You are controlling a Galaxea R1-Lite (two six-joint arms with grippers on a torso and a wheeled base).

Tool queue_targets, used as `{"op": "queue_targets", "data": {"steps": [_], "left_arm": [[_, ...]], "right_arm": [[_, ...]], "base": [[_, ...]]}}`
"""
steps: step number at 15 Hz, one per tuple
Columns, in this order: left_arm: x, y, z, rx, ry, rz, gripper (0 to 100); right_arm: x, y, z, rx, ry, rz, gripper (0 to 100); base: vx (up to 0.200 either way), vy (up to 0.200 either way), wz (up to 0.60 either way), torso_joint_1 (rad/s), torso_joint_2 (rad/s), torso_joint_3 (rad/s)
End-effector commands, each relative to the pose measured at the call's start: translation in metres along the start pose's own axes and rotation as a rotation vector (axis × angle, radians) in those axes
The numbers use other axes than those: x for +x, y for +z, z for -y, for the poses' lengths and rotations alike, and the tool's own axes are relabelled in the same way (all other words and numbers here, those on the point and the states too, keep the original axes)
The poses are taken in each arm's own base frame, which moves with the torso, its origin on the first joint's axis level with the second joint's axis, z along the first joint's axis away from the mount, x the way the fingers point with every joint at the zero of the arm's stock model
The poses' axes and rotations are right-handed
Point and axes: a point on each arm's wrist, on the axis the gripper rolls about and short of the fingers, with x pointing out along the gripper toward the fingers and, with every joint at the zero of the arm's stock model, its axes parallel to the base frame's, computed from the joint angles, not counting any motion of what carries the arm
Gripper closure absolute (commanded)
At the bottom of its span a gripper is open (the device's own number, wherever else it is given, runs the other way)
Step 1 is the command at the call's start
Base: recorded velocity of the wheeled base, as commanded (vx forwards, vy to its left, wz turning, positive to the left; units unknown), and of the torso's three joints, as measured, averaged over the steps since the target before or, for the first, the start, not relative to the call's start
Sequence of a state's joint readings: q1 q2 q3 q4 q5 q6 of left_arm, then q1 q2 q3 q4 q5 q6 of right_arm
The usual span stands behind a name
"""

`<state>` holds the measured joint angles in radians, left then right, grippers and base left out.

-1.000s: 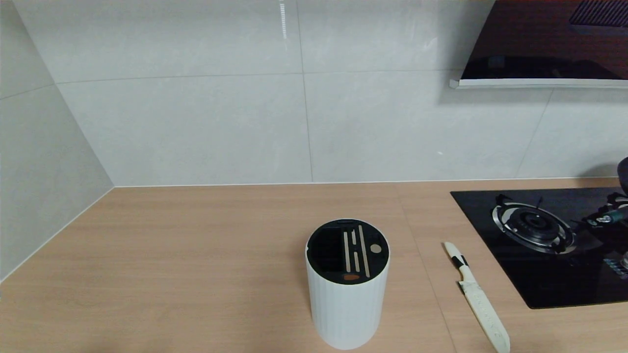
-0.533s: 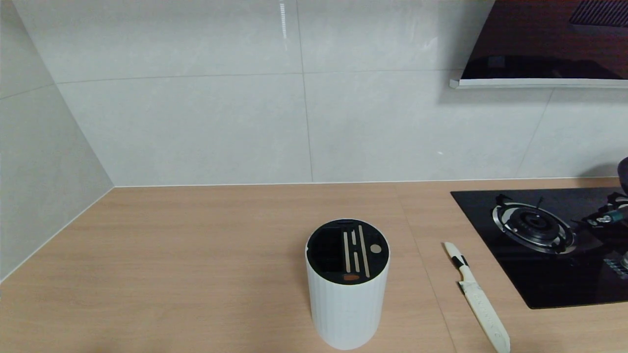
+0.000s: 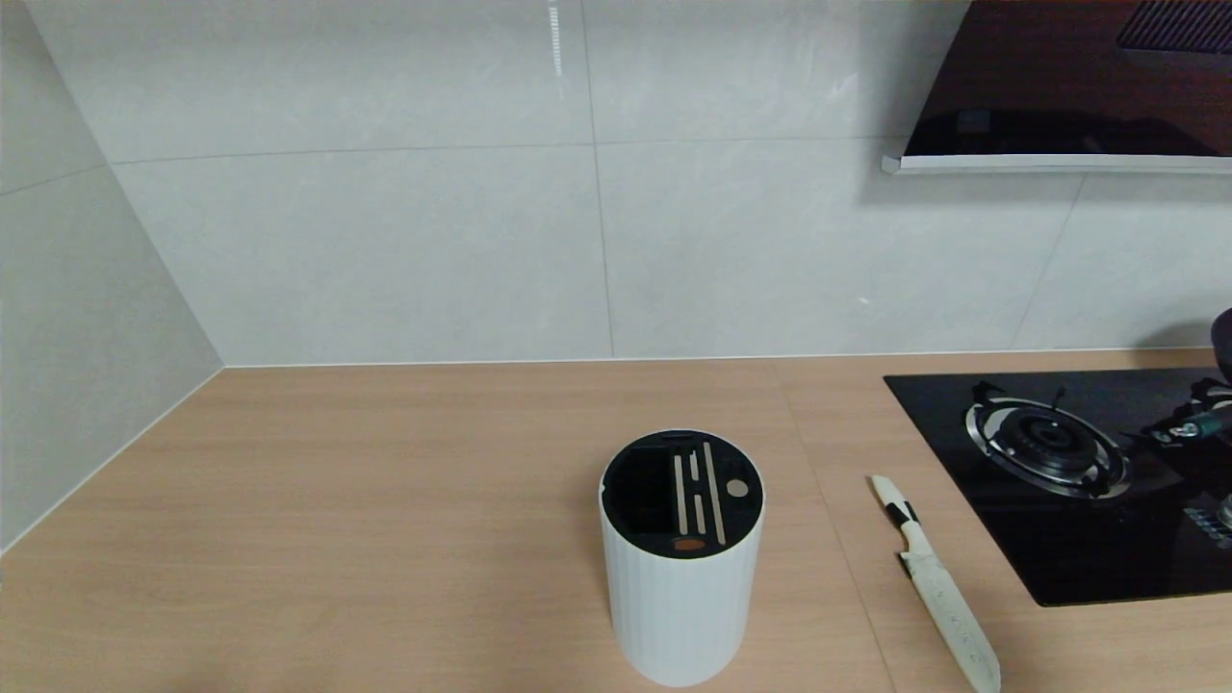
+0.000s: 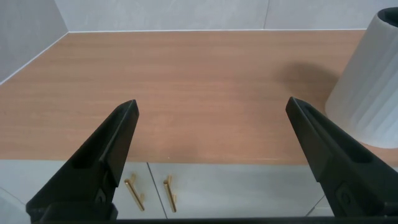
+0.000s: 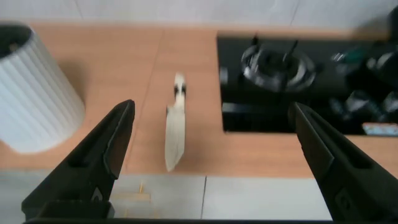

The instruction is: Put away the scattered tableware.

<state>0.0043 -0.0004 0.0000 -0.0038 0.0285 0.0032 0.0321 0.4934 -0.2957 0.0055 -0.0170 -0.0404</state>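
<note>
Wooden countertop (image 3: 385, 500) holds a white knife block (image 3: 681, 597), a knife (image 3: 938, 592) right of it; left gripper (image 4: 211, 107) and right gripper (image 5: 211, 111) gape wide.

White ribbed holder (image 3: 681, 597), black slotted top, upright on surface (image 3: 385, 500). Cream knife (image 3: 932, 582), black band, flat at holder's 3 o'clock, apart, axis 11–5 o'clock.

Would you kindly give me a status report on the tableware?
Left gripper and right gripper open, empty. Knife flat on counter, between white holder and hob. Nothing in the way.
</note>
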Motion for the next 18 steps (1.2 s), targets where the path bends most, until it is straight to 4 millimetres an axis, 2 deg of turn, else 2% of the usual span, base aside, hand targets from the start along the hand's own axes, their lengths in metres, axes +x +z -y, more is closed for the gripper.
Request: {"op": "queue_targets", "data": {"steps": [1,3,4,5,7,8,9,10,12,18], "left_arm": [[0.0,0.0,0.0,0.0,0.001,0.0,0],[0.0,0.0,0.0,0.0,0.001,0.0,0],[0.0,0.0,0.0,0.0,0.001,0.0,0],[0.0,0.0,0.0,-0.002,0.001,0.0,0],[0.0,0.0,0.0,-0.002,0.001,0.0,0],[0.0,0.0,0.0,-0.002,0.001,0.0,0],[0.0,0.0,0.0,-0.002,0.001,0.0,0],[0.0,0.0,0.0,-0.002,0.001,0.0,0],[0.0,0.0,0.0,-0.002,0.001,0.0,0],[0.0,0.0,0.0,-0.002,0.001,0.0,0]], "right_arm": [[0.071,0.033,-0.007,-0.031,0.081,-0.27,0],[0.104,0.036,-0.014,-0.048,0.111,-0.371,0],[0.109,0.037,-0.015,-0.049,0.112,-0.379,0],[0.132,0.039,-0.018,-0.049,0.117,-0.376,0],[0.147,0.04,-0.02,-0.05,0.119,-0.368,0],[0.162,0.032,-0.023,-0.056,0.123,-0.415,0],[0.166,0.029,-0.023,-0.058,0.125,-0.43,0],[0.184,0.014,-0.026,-0.065,0.128,-0.522,0],[0.207,-0.009,-0.03,-0.069,0.127,-0.613,0],[0.245,-0.063,-0.044,-0.092,0.128,-0.653,0]], "base": [[0.0,0.0,0.0,0.0,0.0,0.0],[0.0,0.0,0.0,0.0,0.0,0.0],[0.0,0.0,0.0,0.0,0.0,0.0],[0.0,0.0,0.0,0.0,0.0,0.0],[0.0,0.0,0.0,0.0,0.0,0.0],[0.0,0.0,0.0,0.0,0.0,0.0],[0.0,0.0,0.0,0.0,0.0,0.0],[0.0,0.0,0.0,0.0,0.0,0.0],[0.0,0.0,0.0,0.0,0.0,0.0],[0.0,0.0,0.0,0.0,0.0,0.0]]}}
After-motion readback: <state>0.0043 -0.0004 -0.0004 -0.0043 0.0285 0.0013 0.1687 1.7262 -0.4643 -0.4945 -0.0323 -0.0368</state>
